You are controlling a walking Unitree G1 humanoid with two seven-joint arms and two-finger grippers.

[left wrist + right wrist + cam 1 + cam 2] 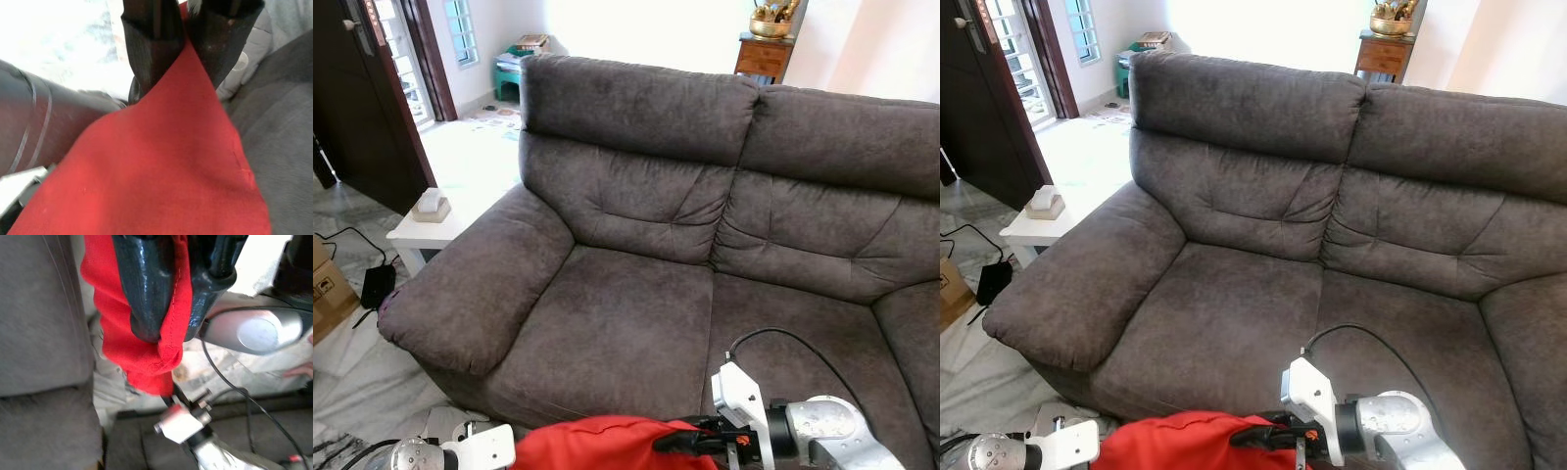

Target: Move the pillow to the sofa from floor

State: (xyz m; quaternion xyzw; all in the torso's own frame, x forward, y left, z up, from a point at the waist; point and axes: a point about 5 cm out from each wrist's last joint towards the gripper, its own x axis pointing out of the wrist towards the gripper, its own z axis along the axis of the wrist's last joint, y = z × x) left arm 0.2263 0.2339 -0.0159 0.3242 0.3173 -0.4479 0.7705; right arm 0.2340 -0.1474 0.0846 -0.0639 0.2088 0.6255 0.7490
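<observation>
Red pillow (607, 443) held up between both arms, low at the front edge of the grey sofa (636, 323), not yet on the seat. Left end effector (183, 54) clamped on one corner of the fabric; right end effector (171, 308) pinching a bunched edge. White side desk (426, 230) stands beside the sofa's armrest.

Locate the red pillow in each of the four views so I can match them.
Left eye view: red pillow at the bottom edge, before the sofa seat.
Right eye view: bottom edge, left of centre.
Left wrist view: red cloth across the middle.
Right wrist view: bunched edge between the black fingers.
Shared landmark: the grey sofa.
</observation>
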